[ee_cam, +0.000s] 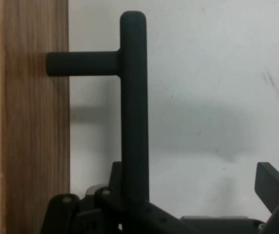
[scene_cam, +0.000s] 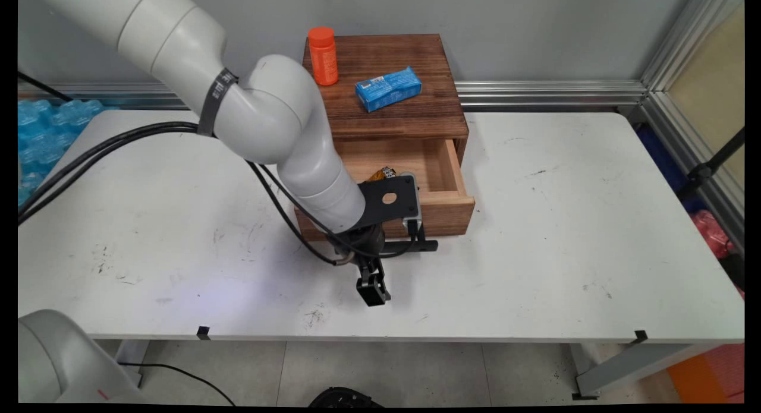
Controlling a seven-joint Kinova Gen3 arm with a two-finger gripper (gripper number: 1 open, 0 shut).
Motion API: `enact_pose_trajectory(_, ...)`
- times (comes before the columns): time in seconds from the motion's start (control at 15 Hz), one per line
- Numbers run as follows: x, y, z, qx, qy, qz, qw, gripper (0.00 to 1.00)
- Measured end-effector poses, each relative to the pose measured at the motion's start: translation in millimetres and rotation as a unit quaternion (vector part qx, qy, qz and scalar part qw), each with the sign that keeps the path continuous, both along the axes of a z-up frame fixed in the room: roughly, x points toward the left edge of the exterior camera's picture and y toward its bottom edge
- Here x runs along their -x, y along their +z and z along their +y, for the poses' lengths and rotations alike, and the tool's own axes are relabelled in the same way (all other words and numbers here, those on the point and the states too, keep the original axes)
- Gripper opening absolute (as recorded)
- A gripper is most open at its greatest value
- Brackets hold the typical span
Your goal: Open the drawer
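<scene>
Wooden drawer [scene_cam: 443, 208] stands open on the white table [scene_cam: 565, 223]; the gripper [scene_cam: 373, 291] hangs just on its near side, jaws apart.
The black handle [scene_cam: 425, 245] stands off the drawer front on posts, its long axis running left to right along that front. The hand view shows the bar lying along the hand's line, close to one side of the gap. In my judgement, a sound grip needs the jaws square across the bar and centred on it.

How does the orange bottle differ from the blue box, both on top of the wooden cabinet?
The orange bottle is round and stands upright; the blue box is rectangular and lies flat, turned askew. The orange bottle is at the left rear corner of the wooden cabinet; the blue box is nearer the middle. Both rest on its top, apart from each other.
</scene>
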State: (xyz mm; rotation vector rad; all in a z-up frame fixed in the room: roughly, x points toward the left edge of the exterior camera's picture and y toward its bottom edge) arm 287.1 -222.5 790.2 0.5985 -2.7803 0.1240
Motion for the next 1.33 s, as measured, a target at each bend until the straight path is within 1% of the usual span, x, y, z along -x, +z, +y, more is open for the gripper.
enact_pose_trajectory(0.73,16,2,30,0.002,0.006,0.006,1.0,1.0)
enact_pose_trajectory(1.33,33,-2,58,0.005,0.014,0.012,0.9998,1.0)
